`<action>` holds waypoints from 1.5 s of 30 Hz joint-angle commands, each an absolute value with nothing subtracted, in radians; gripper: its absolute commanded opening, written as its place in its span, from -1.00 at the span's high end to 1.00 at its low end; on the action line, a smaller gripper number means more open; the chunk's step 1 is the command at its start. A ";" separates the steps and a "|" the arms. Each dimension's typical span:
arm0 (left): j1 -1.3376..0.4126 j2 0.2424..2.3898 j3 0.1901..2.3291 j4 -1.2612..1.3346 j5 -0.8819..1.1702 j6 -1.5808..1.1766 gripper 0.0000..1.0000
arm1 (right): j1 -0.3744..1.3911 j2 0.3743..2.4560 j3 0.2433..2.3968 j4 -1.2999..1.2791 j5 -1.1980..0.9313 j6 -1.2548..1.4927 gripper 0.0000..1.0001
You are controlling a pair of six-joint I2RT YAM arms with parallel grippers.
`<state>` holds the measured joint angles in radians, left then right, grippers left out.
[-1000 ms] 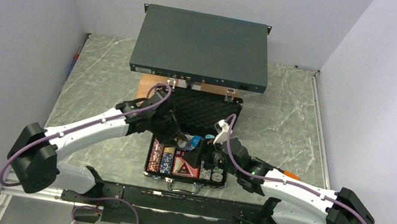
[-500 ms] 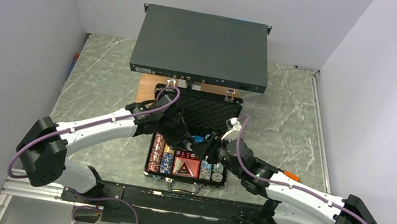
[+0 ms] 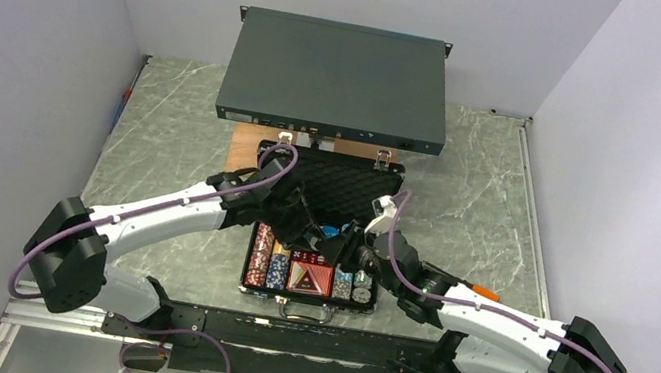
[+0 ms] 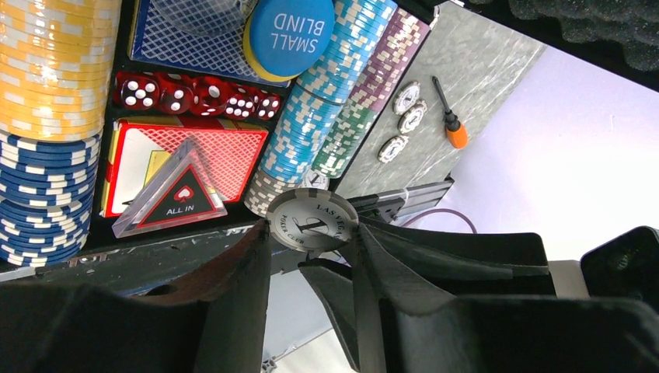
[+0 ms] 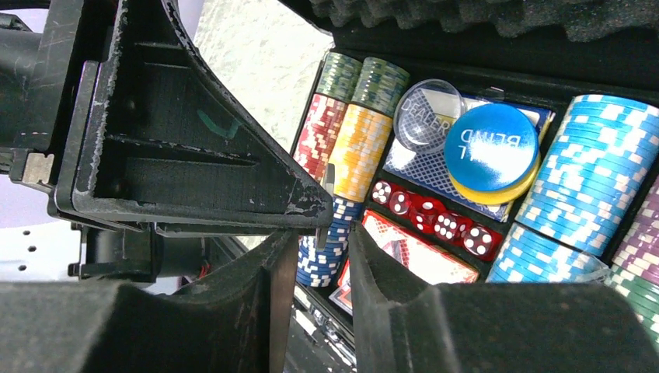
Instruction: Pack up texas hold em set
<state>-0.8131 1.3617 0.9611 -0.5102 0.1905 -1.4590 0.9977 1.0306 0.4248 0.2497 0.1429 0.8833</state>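
The black briefcase [image 3: 308, 295] lies open, its foam lid [image 3: 339, 185] folded back. Its tray holds chip rows [image 4: 47, 70], red dice [image 4: 194, 93], a red card deck [image 4: 233, 151], an "ALL IN" triangle [image 4: 175, 198] and a blue "SMALL BLIND" disc [image 4: 291, 35]. My left gripper [image 4: 311, 233] hovers over the tray, shut on a grey "Las Vegas" chip [image 4: 312, 220]. My right gripper [image 5: 322, 249] meets it from the right. It is open, its fingers either side of that chip's thin edge [image 5: 327, 206]. In the top view both grippers [image 3: 314, 232] [image 3: 343, 250] nearly touch.
The large dark rack box [image 3: 338, 76] stands behind the case, with a wooden board [image 3: 247, 146] beneath its front left. An orange-handled screwdriver [image 4: 451, 128] and three loose chips [image 4: 404, 118] lie on the marble right of the case. Walls close both sides.
Over the last second both grippers shifted only slightly, staying close together above the tray. Since half a second ago the arms have barely shifted, but the right gripper has been closing.
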 commanded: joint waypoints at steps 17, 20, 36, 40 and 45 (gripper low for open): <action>-0.835 1.170 0.850 -0.497 0.077 -1.375 -0.22 | 1.000 0.939 0.473 -0.040 0.225 0.899 1.00; -0.835 1.097 0.863 -0.564 -0.048 -1.265 -0.36 | 0.999 0.920 0.575 -0.436 0.277 0.967 1.00; -0.735 0.785 1.049 -0.686 -0.353 -0.652 -0.92 | 0.797 0.806 0.624 -0.813 0.037 1.401 1.00; -0.722 0.854 1.190 -0.698 -0.357 -0.546 -0.99 | 0.791 0.798 0.605 -0.799 0.031 1.503 1.00; -0.717 0.947 1.263 -0.677 -0.355 -0.456 -0.99 | 0.791 0.796 0.565 -0.779 0.005 1.616 1.00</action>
